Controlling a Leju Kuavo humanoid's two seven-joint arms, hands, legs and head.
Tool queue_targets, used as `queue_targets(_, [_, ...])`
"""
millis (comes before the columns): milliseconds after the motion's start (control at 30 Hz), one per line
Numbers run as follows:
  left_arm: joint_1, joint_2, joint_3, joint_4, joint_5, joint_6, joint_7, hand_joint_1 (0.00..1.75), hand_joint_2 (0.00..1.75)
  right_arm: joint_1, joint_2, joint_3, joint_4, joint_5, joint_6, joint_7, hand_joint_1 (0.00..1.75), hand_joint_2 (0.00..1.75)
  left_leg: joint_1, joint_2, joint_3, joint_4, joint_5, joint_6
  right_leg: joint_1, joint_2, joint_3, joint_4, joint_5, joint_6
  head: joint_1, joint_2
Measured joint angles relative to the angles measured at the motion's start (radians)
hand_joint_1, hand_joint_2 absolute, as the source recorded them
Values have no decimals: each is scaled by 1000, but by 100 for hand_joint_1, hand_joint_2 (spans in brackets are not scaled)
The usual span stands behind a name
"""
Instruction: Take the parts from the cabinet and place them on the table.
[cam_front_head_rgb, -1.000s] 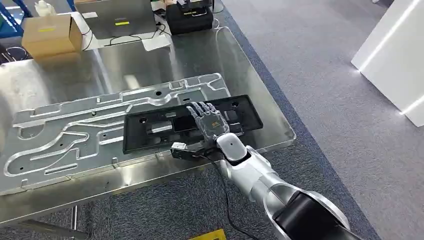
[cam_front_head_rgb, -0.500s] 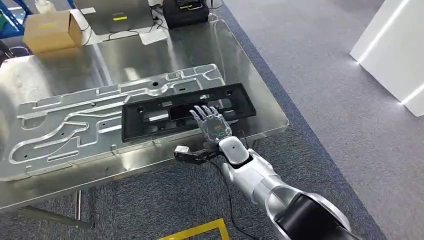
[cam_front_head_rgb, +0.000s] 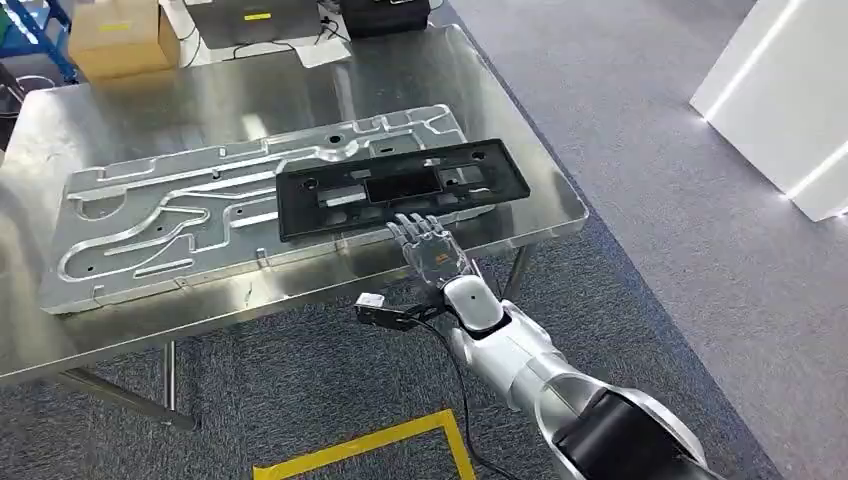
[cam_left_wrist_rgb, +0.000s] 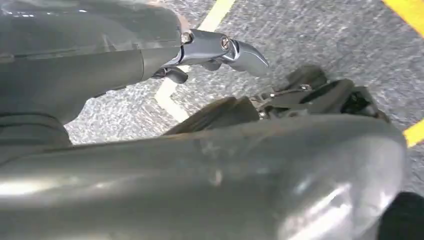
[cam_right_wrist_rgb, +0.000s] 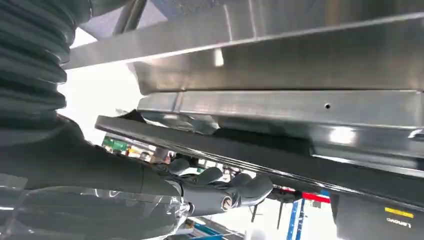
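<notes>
Black plastic frame (cam_front_head_rgb: 402, 188) lies flat on the steel desk (cam_front_head_rgb: 300, 85), its long side overlapping the near right part of the big machined aluminium plate (cam_front_head_rgb: 180, 215). That resting place reads as the set-down the task asks for: the frame sits wholly on the desk, propped partly on the plate, with its near edge running close to the desk's front rim at about three to four o'clock from the desk's middle.

Right hand (cam_front_head_rgb: 428, 245) is at six o'clock of the frame, just off its near edge, over the desk's front rim. Its fingers (cam_front_head_rgb: 412, 228) are stretched out and slightly apart, pointing toward twelve o'clock, and they clasp nothing. In the right wrist view the fingers (cam_right_wrist_rgb: 235, 187) lie level with the frame's dark edge (cam_right_wrist_rgb: 280, 160); whether they touch it or hang just clear I cannot tell, since the angle is so low.

Left hand (cam_left_wrist_rgb: 220, 50) hangs over grey carpet with yellow tape (cam_left_wrist_rgb: 175, 95); its fingers curl a little, with nothing visible in them, though I cannot tell how far apart they are.
</notes>
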Motion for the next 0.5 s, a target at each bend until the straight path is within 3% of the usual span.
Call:
queue_targets(33, [0,-2,0,-2,0,0,0,0,0,-2,0,0,-3,0,-1,0,0,175,-8,-2,-7,1,7,-5,9,-4,50,-77,-35,-13,-1,0])
queue_targets(67, [1,-2,0,-2,0,0,0,0,0,-2,1,0,-4,0,-2,0,0,175,-4,1,-4,-5,16,-10,8,-10,47,-80,-21,-1,-3,0])
queue_targets(133, [1,-3,0,-2,0,-1,0,0,0,-4,1,0,-3,0,-2,0,0,175,4,1,-5,-12,35,-19,15,-7,43,-92,-7,-8,3,0])
queue_targets(167, [4,-3,0,-2,0,-2,0,0,0,-3,1,0,-3,0,-2,1,0,175,-5,-2,-7,-20,47,-27,8,-9,38,-109,11,-14,5,0])
queue_targets(200, [3,-2,0,-2,0,-2,0,0,0,-3,1,0,-3,2,-2,1,0,175,-1,-2,-16,-10,23,-31,1,-17,34,-119,29,-13,3,0])
queue_targets(233, [4,-2,0,-2,0,-2,1,0,0,-3,4,0,-3,2,-5,1,0,175,-1,-1,-30,21,-33,-38,-3,-14,21,-126,44,-20,2,0])
queue_targets(300, [3,-1,0,-2,-1,-3,2,0,0,0,5,0,-3,2,-10,-1,0,175,11,0,-60,160,-155,-52,-6,-15,-10,-126,70,-17,1,0])
queue_targets(333, [3,-1,0,-2,-1,-3,2,0,0,4,4,0,-3,3,-13,-2,0,175,17,0,-71,231,-186,-59,-7,-16,-25,-125,82,-15,1,0])
queue_targets(367, [3,-1,0,-2,-2,-3,2,0,0,10,4,0,-3,2,-21,-6,0,175,22,0,-71,277,-182,-65,-9,-18,-43,-122,94,-12,1,0])
queue_targets(400, [3,-1,0,-2,-5,-3,2,0,0,16,4,-1,-3,0,-32,-10,0,175,26,0,-55,284,-152,-71,-12,-18,-60,-119,105,-7,1,0])
queue_targets(433, [3,0,0,-2,-6,-3,1,0,0,22,4,-2,-3,-4,-45,-14,0,175,30,0,-23,255,-113,-77,-16,-18,-78,-113,114,-2,1,0])
queue_targets(467, [3,0,0,-2,-7,-2,0,0,0,29,3,-4,-3,-9,-61,-20,0,175,35,1,36,182,-79,-84,-21,-18,-101,-103,124,6,1,0])
queue_targets(500, [1,0,0,-2,-8,-1,-1,0,0,35,2,-8,-4,-14,-75,-24,0,175,40,1,101,99,-81,-89,-24,-18,-116,-92,132,13,0,0])
